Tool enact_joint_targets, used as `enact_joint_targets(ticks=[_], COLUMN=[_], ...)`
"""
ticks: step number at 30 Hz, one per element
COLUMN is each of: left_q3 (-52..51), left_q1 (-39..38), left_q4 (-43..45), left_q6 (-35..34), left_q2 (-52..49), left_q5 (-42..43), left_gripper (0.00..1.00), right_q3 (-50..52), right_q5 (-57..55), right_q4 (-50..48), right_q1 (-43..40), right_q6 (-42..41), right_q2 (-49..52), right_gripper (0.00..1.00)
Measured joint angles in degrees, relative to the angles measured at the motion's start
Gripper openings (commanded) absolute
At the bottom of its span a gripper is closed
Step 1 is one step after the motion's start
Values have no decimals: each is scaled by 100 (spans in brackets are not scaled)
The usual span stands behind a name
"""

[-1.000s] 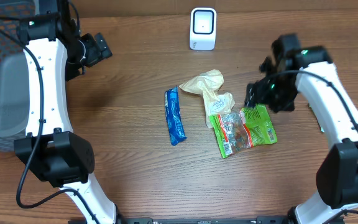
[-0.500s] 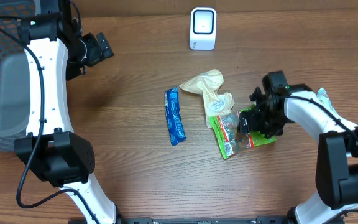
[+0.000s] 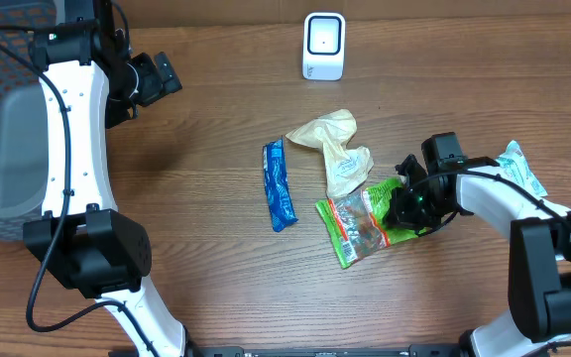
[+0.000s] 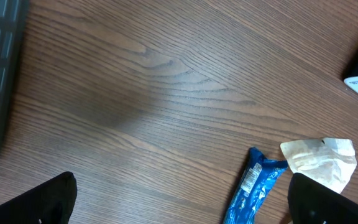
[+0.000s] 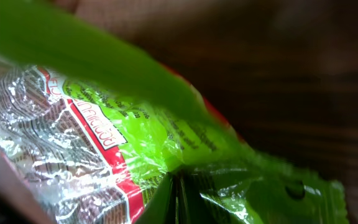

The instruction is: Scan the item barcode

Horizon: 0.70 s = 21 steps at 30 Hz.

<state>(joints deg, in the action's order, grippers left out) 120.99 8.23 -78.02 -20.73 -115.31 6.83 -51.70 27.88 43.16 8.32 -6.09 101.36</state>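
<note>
Wood table (image 3: 216,278): scanner (image 3: 324,46), blue wrapper (image 3: 280,185), beige bag (image 3: 337,147), green packet (image 3: 363,220).

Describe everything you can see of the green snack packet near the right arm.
The green snack packet is a crinkled, glossy plastic pouch with bright green borders, a red printed band and a clear window showing brownish contents. It lies slanted on the wooden table, right of centre. The right gripper is shut on its green upper-right end. A crumpled cream bag sits just above it; whether they touch cannot be told.
</note>
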Motion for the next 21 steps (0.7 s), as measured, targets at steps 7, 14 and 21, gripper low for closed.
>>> enact_joint_targets(ticks=[7,14,21], left_q3=[0,0,0], left_q1=[0,0,0], left_q4=[-2,-2,9], left_q6=[0,0,0], left_q2=[0,0,0], left_q5=[2,2,0], left_gripper=[100,100,100], right_q3=[-599,-1117,-938], right_q5=[195,175,7], right_q4=[881,1735,1611], right_q1=[-9,-7,234], right_q6=[-546,-1858,-2225], right_q2=[20,-1019,-1290], right_gripper=[32,70,80])
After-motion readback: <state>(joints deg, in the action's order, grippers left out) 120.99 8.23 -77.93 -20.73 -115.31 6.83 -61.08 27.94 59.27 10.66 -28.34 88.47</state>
